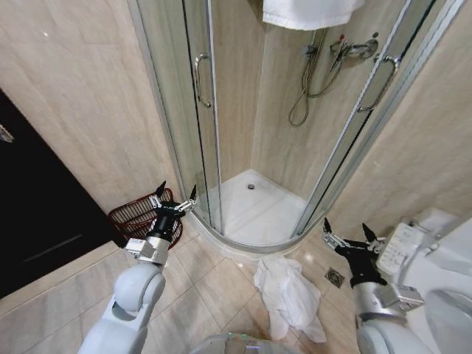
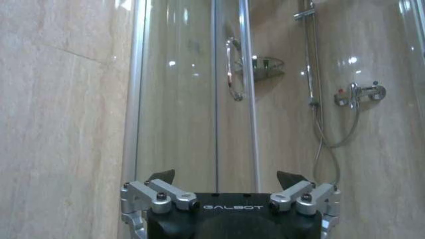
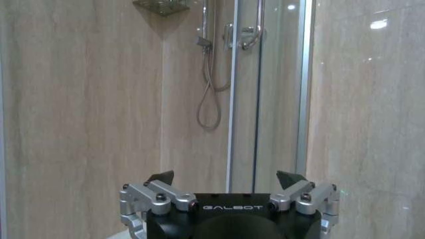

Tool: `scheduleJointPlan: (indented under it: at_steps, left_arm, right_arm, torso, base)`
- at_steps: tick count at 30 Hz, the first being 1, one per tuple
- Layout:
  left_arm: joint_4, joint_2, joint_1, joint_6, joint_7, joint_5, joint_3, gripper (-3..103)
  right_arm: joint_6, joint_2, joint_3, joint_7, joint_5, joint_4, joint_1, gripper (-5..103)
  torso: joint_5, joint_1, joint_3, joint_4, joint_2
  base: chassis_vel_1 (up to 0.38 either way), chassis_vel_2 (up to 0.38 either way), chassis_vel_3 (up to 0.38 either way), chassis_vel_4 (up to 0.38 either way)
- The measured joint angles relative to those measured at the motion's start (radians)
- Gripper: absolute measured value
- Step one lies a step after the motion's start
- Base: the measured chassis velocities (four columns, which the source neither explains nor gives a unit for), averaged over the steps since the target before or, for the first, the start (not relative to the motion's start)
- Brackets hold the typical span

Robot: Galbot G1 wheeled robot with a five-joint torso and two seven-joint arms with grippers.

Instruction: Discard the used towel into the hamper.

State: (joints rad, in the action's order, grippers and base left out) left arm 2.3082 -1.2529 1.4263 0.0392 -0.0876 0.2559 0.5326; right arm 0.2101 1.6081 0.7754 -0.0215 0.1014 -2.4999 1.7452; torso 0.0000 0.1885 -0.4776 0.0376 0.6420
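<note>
Step in hand: pre-grasp, by my read; nothing was picked up yet, both arms were raised and waiting.
Used towel (image 1: pixel 289 295): white, crumpled on the floor tiles just outside the shower tray (image 1: pixel 254 214), lying betw. the two arms but nearer the right one.
Hamper (image 1: pixel 136 217): dark reddish wire basket on the floor by the wall, left of the shower door, next to a dark door (image 1: pixel 37 206); looked empty as far as visible.
Left claw (image 1: pixel 172 198): fingers spread wide, holding nothing, hovering in front of/above the hamper's rim; well apart from the towel.
Right claw (image 1: pixel 348 234): fingers spread wide, holding nothing, up beside the toilet (image 1: pixel 442 265); towel lay below it and toward the robot's left, near but not touching.
Wrist views: each claw pointed at the shower glass w/ nothing betw. its fingertips.
Next move calls for (judgement): right arm to drop down and inward over the bunched cloth, pinch a thick fold, then carry across to the hamper.
Other towel (image 1: pixel 310 11): clean-looking white one hung over the shower top; prob. not the target.
</note>
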Motion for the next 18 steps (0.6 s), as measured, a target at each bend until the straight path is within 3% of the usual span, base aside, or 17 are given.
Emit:
scheduleJointPlan:
  at_steps: [18]
  left_arm:
    - [-0.014, -0.009, 0.003, -0.006, 0.005, 0.011, 0.014, 100]
  right_arm:
    - [0.016, 0.000, -0.002, -0.005, 0.001, 0.000, -0.017, 100]
  torso:
    - [0.0000, 0.032, -0.044, 0.0000, 0.076]
  base:
    - [0.000, 0.000, 0.000, 0.000]
